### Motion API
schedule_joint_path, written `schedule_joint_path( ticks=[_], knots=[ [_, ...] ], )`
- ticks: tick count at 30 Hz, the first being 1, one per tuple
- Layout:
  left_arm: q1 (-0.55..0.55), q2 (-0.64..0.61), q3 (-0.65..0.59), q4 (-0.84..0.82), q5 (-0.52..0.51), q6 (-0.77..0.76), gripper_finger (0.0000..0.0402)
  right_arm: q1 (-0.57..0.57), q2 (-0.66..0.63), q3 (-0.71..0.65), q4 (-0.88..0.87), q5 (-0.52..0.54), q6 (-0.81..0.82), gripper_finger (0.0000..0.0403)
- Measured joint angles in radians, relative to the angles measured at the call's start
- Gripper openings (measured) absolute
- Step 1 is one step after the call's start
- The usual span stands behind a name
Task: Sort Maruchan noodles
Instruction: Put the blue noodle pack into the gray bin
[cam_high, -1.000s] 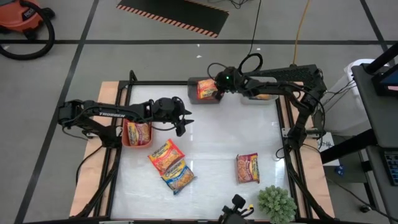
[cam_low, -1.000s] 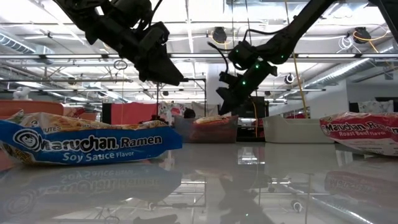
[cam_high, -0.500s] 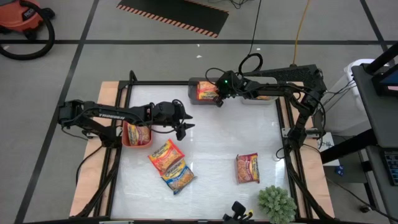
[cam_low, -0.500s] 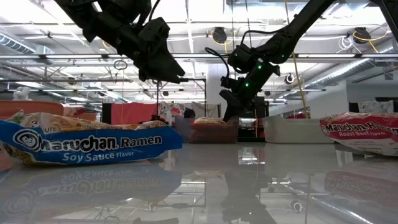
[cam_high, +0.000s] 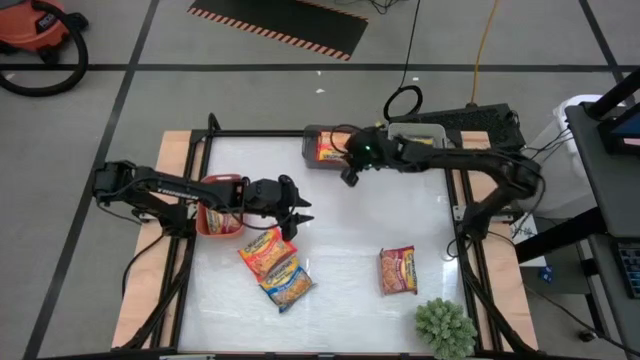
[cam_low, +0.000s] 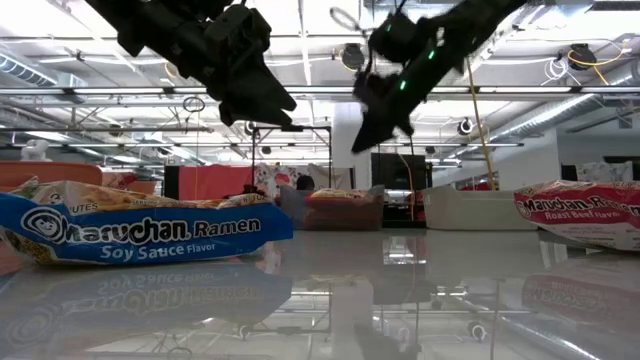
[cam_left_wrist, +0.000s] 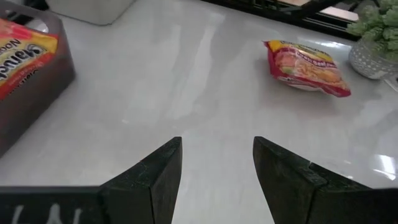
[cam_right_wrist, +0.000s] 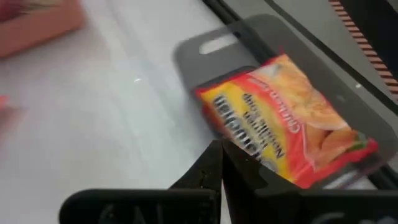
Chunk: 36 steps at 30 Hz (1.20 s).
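Observation:
Three Maruchan packets lie flat on the table: a red-trimmed one (cam_high: 267, 250), a blue one (cam_high: 287, 285) (cam_low: 140, 235) and a pinkish one (cam_high: 398, 270) (cam_left_wrist: 308, 65) (cam_low: 580, 215). Another packet (cam_high: 330, 150) (cam_right_wrist: 286, 118) lies in the grey bin (cam_high: 310, 135) (cam_right_wrist: 205, 46). One more (cam_high: 222, 212) lies in the red bin (cam_high: 205, 225). My left gripper (cam_high: 297, 210) (cam_left_wrist: 217, 168) (cam_low: 272, 105) hangs open above bare table, just beyond the red-trimmed packet. My right gripper (cam_high: 350, 173) (cam_right_wrist: 221, 168) (cam_low: 378, 125) is shut and empty, raised beside the grey bin's near edge.
A white bin (cam_high: 415, 133) (cam_low: 480, 208) stands at the far edge, right of the grey bin. A small potted plant (cam_high: 445, 328) (cam_left_wrist: 376, 37) sits at the near right corner. Bare table lies in the middle, between the bins and the packets.
My right gripper has drawn back from over the grey bin toward the near edge and has risen; the packet stays lying in the bin. My left gripper has shifted a little toward the near edge, closer to the red-trimmed packet.

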<state>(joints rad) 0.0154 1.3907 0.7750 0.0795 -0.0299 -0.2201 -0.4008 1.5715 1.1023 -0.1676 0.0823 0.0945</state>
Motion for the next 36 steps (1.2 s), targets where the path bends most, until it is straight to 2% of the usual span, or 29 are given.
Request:
schedule_joint_path(
  ticks=[4,8,13,16,20,24,28,32,36],
  knots=[
    [-0.038,0.0,0.0,-0.021,0.0,-0.004,0.0202,0.099,-0.139,0.0,-0.075,0.028,0.064,0.0],
    [-0.084,0.0,0.0,-0.045,0.0,-0.009,0.0202,0.255,-0.249,0.002,-0.182,0.18,0.12,0.0],
    [-0.146,0.0,0.0,-0.048,-0.024,-0.024,0.0202,0.464,-0.288,0.002,-0.291,0.335,0.239,0.0],
    [-0.182,0.0,0.0,-0.05,-0.039,-0.046,0.0202,0.535,-0.286,0.002,-0.275,0.33,0.25,0.0],
    [-0.248,0.0,0.0,-0.058,-0.119,-0.1,0.0202,0.608,-0.287,0.002,-0.27,0.308,0.288,0.0],
    [-0.332,0.0,0.004,-0.072,-0.136,-0.133,0.0202,0.67,-0.287,0.001,-0.271,0.309,0.336,0.0],
    [-0.434,0.0,0.036,-0.184,-0.205,-0.183,0.0202,0.738,-0.278,0.001,-0.276,0.308,0.384,0.0],
    [-0.529,0.001,0.1,-0.352,-0.288,-0.309,0.0202,0.802,-0.28,0.001,-0.279,0.308,0.422,0.0],
    [-0.62,0.014,0.142,-0.416,-0.339,-0.429,0.0202,0.851,-0.279,0.001,-0.278,0.309,0.47,0.0]
  ],
)
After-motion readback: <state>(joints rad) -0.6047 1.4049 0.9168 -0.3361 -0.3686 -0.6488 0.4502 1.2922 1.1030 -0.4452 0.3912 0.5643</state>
